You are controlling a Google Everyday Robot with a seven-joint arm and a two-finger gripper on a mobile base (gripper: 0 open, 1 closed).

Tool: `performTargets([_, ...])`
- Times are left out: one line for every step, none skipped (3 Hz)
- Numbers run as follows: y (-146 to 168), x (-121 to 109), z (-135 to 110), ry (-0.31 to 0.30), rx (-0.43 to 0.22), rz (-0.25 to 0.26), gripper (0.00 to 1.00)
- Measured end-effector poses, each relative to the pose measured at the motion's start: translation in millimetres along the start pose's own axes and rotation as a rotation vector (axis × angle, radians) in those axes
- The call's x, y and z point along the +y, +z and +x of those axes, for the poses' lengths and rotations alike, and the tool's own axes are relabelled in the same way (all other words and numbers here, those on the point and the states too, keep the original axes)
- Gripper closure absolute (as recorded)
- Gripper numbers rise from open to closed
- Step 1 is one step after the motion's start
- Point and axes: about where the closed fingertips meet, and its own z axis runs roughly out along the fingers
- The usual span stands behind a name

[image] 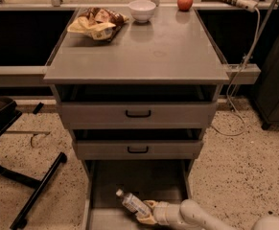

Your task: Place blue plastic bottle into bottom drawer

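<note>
Grey metal is forming the bottom drawer (148, 178), which is standing pulled out beneath the two handled drawers (138, 114). Inside it, the gripper (146, 213) is reaching in from the right, its fingers pinching the blue plastic bottle (131, 202). The bottle is lying tilted, its white cap pointing up-left.

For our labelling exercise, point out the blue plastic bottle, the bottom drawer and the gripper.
blue plastic bottle (132, 204), camera view, on its labelled body.
bottom drawer (144, 180), camera view, on its bare floor.
gripper (144, 212), camera view, inside the bottom drawer, between fingertips gripping the bottle's base.
</note>
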Motion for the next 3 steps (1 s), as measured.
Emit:
performTargets([0.0,0.0,0.0,0.0,0.0,0.0,1.0])
performTargets([-2.2,-1.0,-4.0,-0.013,0.054,0.014,1.0])
performTargets([-2.1,0.1,-6.8,-0.031,0.125,0.033,1.0])
